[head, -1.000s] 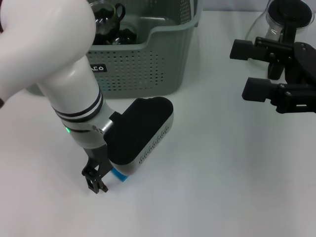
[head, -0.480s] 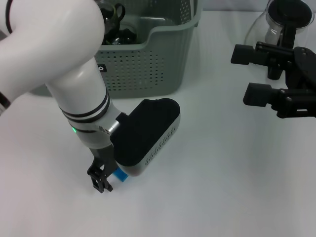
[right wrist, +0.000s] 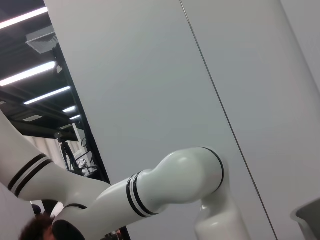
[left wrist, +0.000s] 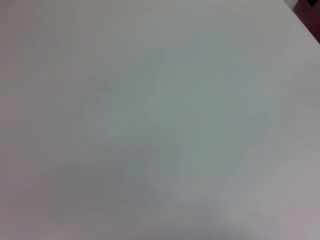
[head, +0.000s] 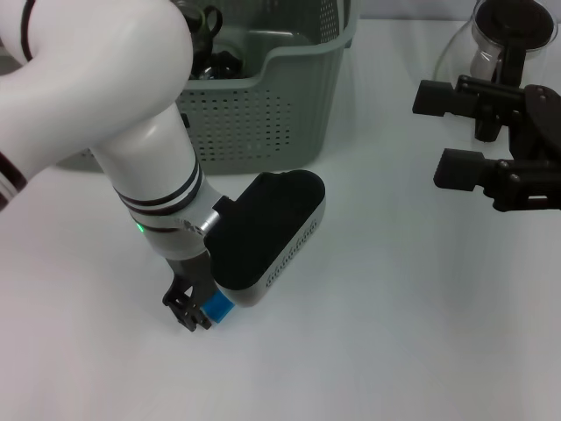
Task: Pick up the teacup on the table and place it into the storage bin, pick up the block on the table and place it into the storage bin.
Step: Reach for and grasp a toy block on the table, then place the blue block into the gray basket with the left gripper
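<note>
down at the near edge of the table (head: 377, 333), in the head view, the left gripper (head: 195, 313) is seen lowered to the surface with the small blue block (head: 217, 307) lying just to the inner side of its dark fingers (head: 182, 309), touching or very nearly touching them. whether the block is between the jaws or only beside them cannot be told, since the black wrist housing covers most of it; the jaws' width cannot be judged either. no long axis can be made out on the block. the storage bin (head: 263, 114) is seen up and behind the arm, well apart from the block, with dark glass teaware (head: 203, 19) already inside. the right gripper (head: 456, 132) is held off to the right, well apart from the block, its two black fingers spread and nothing held; the left arm is by far the nearer.

only bare table (left wrist: 160, 120) is shown in the left wrist view; neither block nor fingers are visible.

in the right wrist view a wall and a white arm are shown, nothing of the task.
</note>
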### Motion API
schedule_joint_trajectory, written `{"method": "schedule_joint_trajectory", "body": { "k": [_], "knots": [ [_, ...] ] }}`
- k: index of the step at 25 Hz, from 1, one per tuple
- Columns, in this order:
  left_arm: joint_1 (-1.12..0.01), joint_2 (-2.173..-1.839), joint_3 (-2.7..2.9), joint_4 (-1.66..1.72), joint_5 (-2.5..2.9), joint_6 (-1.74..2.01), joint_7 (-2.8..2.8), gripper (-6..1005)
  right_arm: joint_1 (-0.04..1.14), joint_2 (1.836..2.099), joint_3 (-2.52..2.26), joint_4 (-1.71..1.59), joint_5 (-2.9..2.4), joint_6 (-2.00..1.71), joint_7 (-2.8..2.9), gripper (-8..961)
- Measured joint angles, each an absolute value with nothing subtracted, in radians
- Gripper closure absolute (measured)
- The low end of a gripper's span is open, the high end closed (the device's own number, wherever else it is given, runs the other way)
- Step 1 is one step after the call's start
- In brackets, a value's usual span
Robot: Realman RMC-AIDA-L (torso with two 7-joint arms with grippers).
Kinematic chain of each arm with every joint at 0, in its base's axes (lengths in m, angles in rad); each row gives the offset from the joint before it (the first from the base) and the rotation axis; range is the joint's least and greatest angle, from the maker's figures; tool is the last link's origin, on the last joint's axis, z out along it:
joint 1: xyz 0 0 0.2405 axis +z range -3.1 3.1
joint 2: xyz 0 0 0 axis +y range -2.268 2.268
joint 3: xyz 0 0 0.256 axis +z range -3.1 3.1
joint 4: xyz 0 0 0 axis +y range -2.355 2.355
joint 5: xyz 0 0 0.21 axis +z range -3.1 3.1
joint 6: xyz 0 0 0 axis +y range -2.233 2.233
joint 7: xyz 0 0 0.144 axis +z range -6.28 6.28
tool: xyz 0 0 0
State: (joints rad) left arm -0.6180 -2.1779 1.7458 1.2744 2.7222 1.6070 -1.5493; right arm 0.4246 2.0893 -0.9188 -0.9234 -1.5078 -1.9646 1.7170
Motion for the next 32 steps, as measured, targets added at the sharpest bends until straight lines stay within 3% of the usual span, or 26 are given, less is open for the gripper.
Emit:
{"method": "schedule_joint_trajectory", "body": {
  "k": [5, 11, 16, 26, 29, 32],
  "knots": [
    [-0.624, -2.176, 1.746, 1.268, 2.722, 1.612, -1.558, 298, 0.423, 2.089, -0.919, -0.923, -1.508, -1.965, 1.716, 18],
    [-0.637, -2.176, 1.737, 1.26, 2.72, 1.636, -1.571, 536, 0.423, 2.09, -0.919, -0.923, -1.508, -1.964, 1.715, 18],
    [-0.645, -2.175, 1.684, 1.291, 2.671, 1.709, -1.579, 597, 0.423, 2.087, -0.917, -0.921, -1.509, -1.965, 1.704, 18],
    [-0.701, -2.159, 0.979, 1.286, 2.397, 1.982, -1.665, 584, 0.418, 2.069, -0.903, -0.892, -1.531, -1.981, 1.673, 19],
    [-0.737, -2.112, 0.713, 1.265, 2.32, 2.0, -1.78, 580, 0.417, 2.063, -0.903, -0.884, -1.532, -1.982, 1.666, 19],
    [-0.757, -2.018, 0.549, 1.235, 2.243, 1.945, -1.934, 576, 0.418, 2.06, -0.903, -0.882, -1.532, -1.982, 1.666, 19]
  ]
}}
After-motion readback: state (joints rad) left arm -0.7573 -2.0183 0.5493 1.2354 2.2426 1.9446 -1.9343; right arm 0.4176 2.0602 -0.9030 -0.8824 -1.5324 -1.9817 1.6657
